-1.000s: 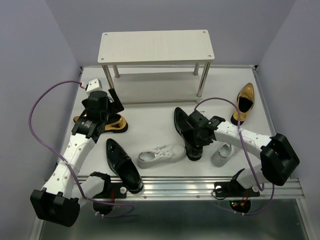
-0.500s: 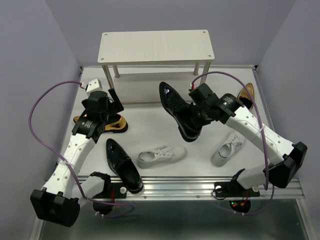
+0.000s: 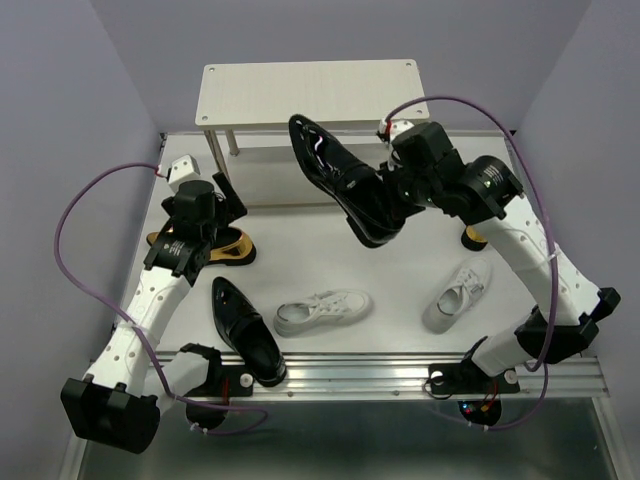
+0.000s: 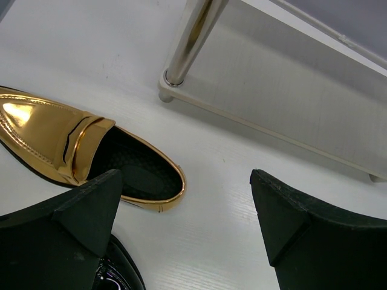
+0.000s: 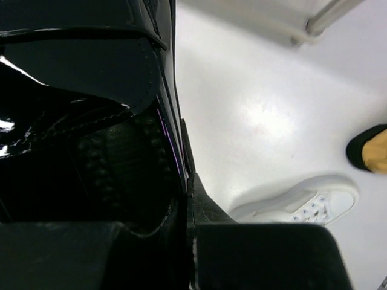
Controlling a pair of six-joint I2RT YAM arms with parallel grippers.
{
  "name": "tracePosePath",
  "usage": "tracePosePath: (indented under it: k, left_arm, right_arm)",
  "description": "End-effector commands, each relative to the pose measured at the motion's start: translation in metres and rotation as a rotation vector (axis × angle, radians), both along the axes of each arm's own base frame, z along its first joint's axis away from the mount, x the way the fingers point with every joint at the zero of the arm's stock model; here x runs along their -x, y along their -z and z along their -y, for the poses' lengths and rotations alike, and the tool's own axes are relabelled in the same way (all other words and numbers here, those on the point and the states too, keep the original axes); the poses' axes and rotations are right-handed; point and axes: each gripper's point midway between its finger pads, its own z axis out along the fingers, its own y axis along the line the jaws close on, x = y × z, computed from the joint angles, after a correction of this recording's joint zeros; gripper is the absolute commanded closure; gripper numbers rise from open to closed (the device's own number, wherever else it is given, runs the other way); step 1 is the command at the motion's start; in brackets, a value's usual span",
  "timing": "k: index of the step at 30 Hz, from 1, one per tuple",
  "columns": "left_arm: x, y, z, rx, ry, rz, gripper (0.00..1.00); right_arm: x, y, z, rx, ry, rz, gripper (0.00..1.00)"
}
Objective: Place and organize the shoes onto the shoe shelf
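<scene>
My right gripper (image 3: pixel 397 198) is shut on the collar of a glossy black dress shoe (image 3: pixel 335 172). It holds the shoe in the air in front of the beige two-tier shoe shelf (image 3: pixel 310 95), toe pointing up and left. In the right wrist view the fingers (image 5: pixel 242 241) pinch the black shoe's (image 5: pixel 78 90) side wall. My left gripper (image 3: pixel 228 196) hangs open over the table near the shelf's left legs, just beyond a gold loafer (image 3: pixel 232 248). In the left wrist view that gold loafer (image 4: pixel 72 142) lies left of the open gripper (image 4: pixel 184 205).
On the table lie a second black dress shoe (image 3: pixel 247 330), a white sneaker (image 3: pixel 322 310) at front centre and another white sneaker (image 3: pixel 455 297) at the right. A second gold loafer (image 3: pixel 470 238) peeks from behind my right arm. A silver shelf leg (image 4: pixel 190 42) stands close ahead of the left gripper.
My right arm has lifted the black dress shoe off the table and carried it back and left toward the shelf. The left arm has stayed still.
</scene>
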Motion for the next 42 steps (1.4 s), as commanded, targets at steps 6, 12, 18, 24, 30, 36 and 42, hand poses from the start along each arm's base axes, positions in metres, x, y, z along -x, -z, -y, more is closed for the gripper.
tracePosePath:
  k: [6,12,18,24,30,36,42]
  left_arm:
    - [0.001,-0.026,0.000,0.040,-0.006,0.073,0.02]
    - [0.004,-0.027,-0.002,0.023,-0.007,0.061,0.02]
    - [0.004,-0.024,0.004,0.047,0.016,0.059,0.02]
    - [0.007,-0.027,0.007,0.052,0.044,0.069,0.02]
    - [0.010,-0.021,0.007,0.042,0.048,0.049,0.02]
    - [0.012,-0.019,0.006,0.036,0.049,0.047,0.02]
    - [0.013,-0.015,0.005,0.031,0.050,0.038,0.02]
  right_arm:
    - [-0.091,-0.160,-0.038,-0.311,0.221,0.450,0.99]
    - [-0.128,-0.205,-0.031,-0.357,0.366,0.661,0.99]
    - [-0.141,-0.232,-0.017,-0.380,0.472,0.790,0.99]
    - [-0.158,-0.216,-0.011,-0.292,0.571,0.800,0.99]
    - [-0.173,-0.195,-0.009,-0.310,0.613,0.757,0.99]
    - [-0.183,-0.182,-0.002,-0.370,0.615,0.700,0.99]
    - [-0.188,-0.171,0.001,-0.415,0.608,0.638,0.99]
